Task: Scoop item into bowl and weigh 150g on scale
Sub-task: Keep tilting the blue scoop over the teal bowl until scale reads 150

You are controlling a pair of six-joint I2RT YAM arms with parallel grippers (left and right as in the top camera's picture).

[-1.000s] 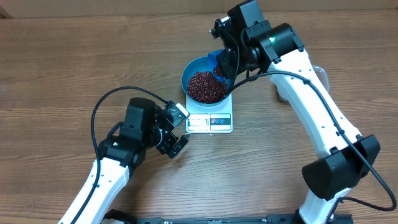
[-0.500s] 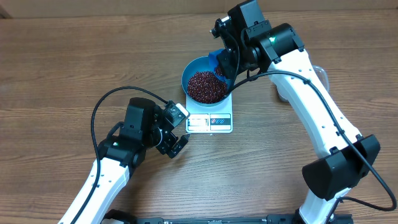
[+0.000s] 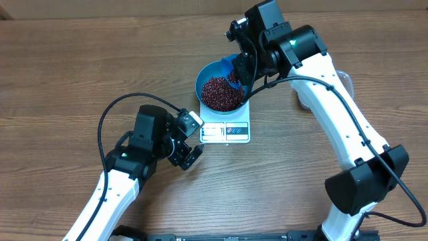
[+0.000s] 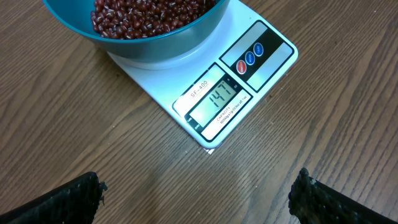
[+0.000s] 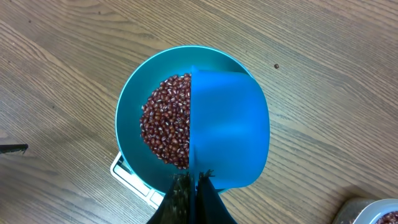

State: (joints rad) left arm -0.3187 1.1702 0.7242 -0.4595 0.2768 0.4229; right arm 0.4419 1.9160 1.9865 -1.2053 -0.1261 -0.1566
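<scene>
Little has moved since the earlier frames: both arms, the bowl [image 3: 200,79] and the scale [image 3: 225,132] hold the same positions, and only the scoop [image 3: 229,65] shows a slight change of tilt. The scale sits near the middle of the table [image 3: 67,67], somewhat toward the far edge, with the bowl resting on its platform. The beans [image 3: 221,92] form a heap inside the bowl. In the left wrist view the scale display reads 147. The right gripper [image 3: 239,72] hangs over the bowl's right rim, its jaws pressed together on the scoop handle. In the right wrist view the scoop covers the right half of the bowl. The left gripper [image 3: 190,155] sits low over the table just beside the scale's front left corner, jaws spread wide and holding nothing.
</scene>
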